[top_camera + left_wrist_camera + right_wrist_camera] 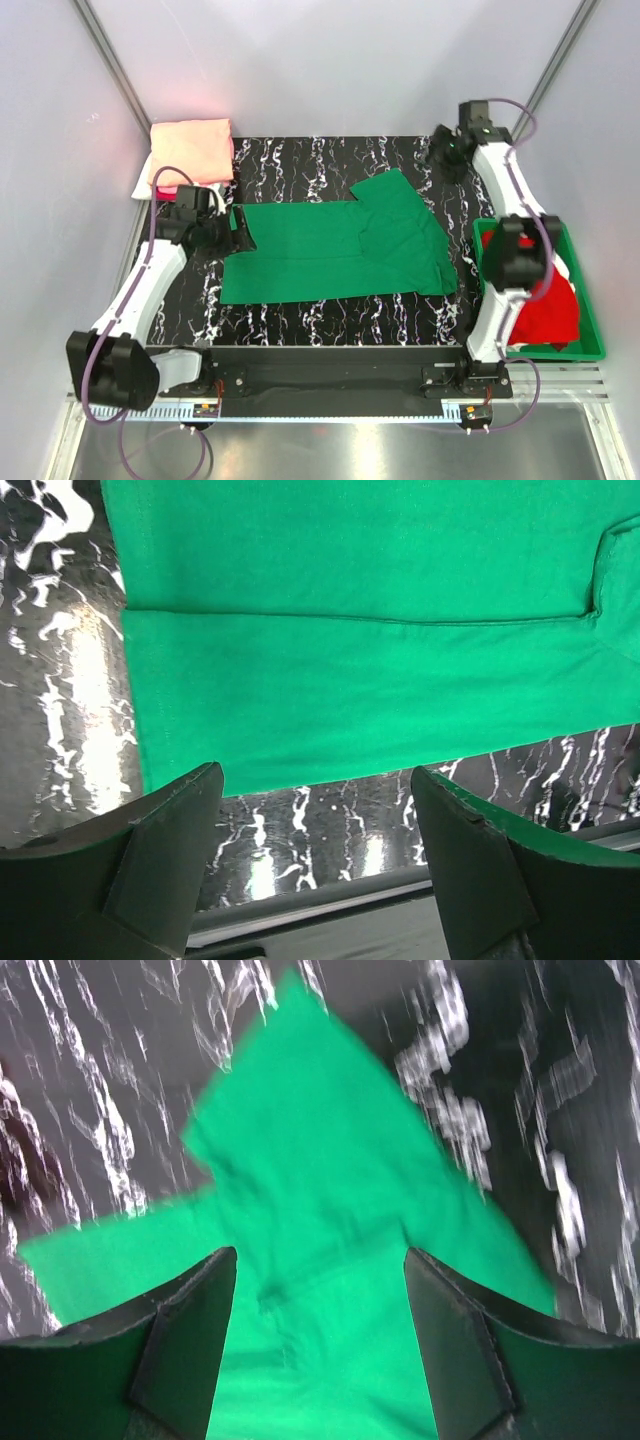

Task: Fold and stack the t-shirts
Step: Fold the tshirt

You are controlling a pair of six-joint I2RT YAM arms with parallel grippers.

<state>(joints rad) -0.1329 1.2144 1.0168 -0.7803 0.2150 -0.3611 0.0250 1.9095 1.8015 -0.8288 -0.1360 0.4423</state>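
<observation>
Surface point(300, 325): black with white marbling. It carries the shirt we are working on and the stack.
Green t-shirt point(320, 255): lies flat at the centre of the surface, long axis running left to right. The hem end is at the left and the sleeve end at the right, with one sleeve point(390, 190) pointing toward the far edge.
Green bin point(592, 335): stands off the right edge of the surface, beside the right arm's base, and holds a red t-shirt point(550, 315) in a loose heap.
Stack: a folded salmon-peach t-shirt point(190, 145) sits at the far left corner, with a white edge point(143, 187) showing beneath it.
Left gripper point(312, 780): jaws wide with nothing between them, just beside the hem end.
Right gripper point(320, 1255): jaws wide and empty, near the far right corner, beyond the raised sleeve.
Governing relation: each end of the shirt's long axis faces one arm. We judge the left arm nearer the hem and the right arm nearer the sleeve.
View differences: the left wrist view most clearly shows a straight fold edge running along the shirt body. The right wrist view, blurred, shows the sleeve tip pointing away from the gripper. Only the top view shows the bin and the stack.
Step in hand: we judge the fold incomplete and the stacking not yet done.
</observation>
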